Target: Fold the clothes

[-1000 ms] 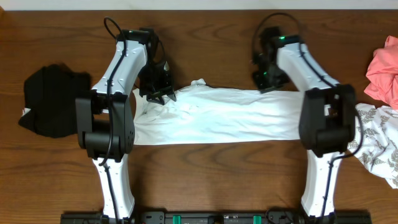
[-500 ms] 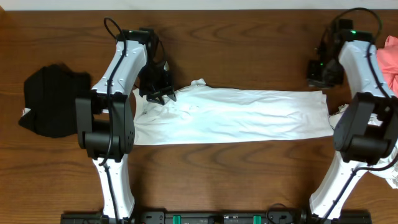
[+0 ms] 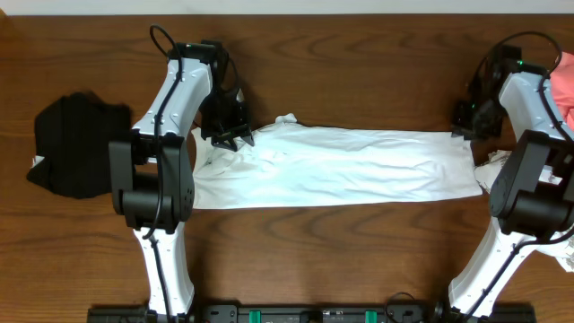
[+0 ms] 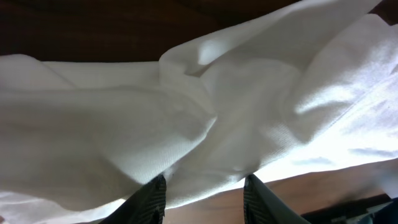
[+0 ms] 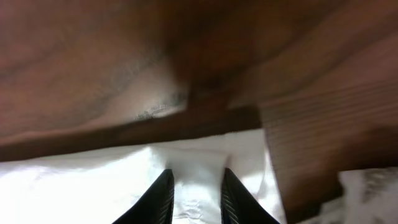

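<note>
The white T-shirt (image 3: 332, 166) is laid as a long, creased band across the desk (image 3: 314, 251). Its left end is under the open left end effector (image 3: 226, 133), its upper right corner under the still open right end effector (image 3: 468, 124). The cloth directly below each end effector is shown only in the wrist views. Earlier, the right end effector was nearer the shirt's middle.

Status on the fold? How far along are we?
Early. Done: the white cloth T-shirt lies as a long flat band across the wooden table, apparently folded lengthwise once. In hand: nothing yet; left gripper is open above it and right gripper is closing in on a far corner of it. Left: the crosswise folds, plus the crumpled black garment and pink garment, both untouched.
</note>
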Robot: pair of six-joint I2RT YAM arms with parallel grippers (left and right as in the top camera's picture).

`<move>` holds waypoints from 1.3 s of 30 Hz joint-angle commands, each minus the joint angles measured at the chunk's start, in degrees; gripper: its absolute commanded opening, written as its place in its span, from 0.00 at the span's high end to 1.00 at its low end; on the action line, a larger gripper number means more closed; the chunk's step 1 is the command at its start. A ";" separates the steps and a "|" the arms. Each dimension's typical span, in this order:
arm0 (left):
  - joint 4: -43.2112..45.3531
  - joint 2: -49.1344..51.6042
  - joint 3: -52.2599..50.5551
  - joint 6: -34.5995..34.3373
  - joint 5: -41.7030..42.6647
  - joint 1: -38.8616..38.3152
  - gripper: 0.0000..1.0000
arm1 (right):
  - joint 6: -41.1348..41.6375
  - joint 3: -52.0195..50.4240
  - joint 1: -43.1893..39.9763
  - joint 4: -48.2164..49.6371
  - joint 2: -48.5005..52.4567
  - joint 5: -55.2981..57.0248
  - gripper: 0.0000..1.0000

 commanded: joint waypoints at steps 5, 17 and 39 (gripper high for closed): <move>-0.17 -0.42 -0.28 0.33 -0.94 -0.11 0.59 | 0.90 -2.14 -0.42 1.66 -0.94 -2.71 0.88; 0.00 -0.42 -0.28 0.33 -0.94 -0.11 0.59 | 0.70 -0.13 -0.59 -7.13 -6.51 -3.45 0.99; -0.04 -0.42 -0.28 0.33 -0.94 -0.11 0.59 | -3.17 -9.73 -0.66 -17.20 -10.93 1.46 0.86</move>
